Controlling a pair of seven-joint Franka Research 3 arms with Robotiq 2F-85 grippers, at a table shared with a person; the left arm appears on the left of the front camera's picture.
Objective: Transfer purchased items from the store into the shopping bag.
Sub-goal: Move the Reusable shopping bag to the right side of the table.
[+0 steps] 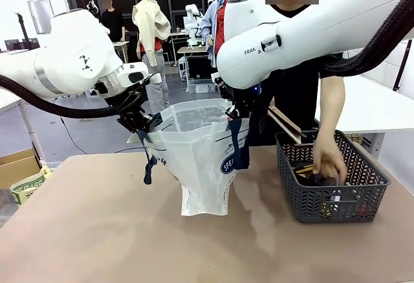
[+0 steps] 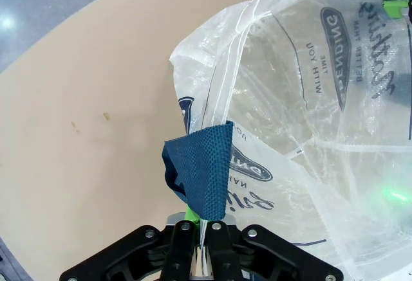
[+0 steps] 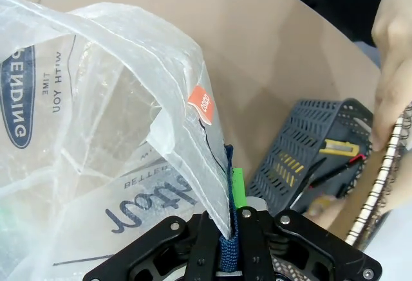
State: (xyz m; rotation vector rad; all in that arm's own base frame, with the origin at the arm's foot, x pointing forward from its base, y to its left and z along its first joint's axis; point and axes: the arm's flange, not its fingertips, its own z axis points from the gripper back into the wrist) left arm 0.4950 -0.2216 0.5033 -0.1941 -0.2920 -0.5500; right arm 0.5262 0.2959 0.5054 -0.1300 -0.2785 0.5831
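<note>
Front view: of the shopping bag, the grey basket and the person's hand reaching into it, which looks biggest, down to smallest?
1. shopping bag, the tallest of the three.
2. grey basket, about as wide as the bag but lower, so it is a close second.
3. person's hand, clearly the smallest.

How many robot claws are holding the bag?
2. The left claw pinches the shopping bag at its left rim; the right claw pinches the opposite rim.
</note>
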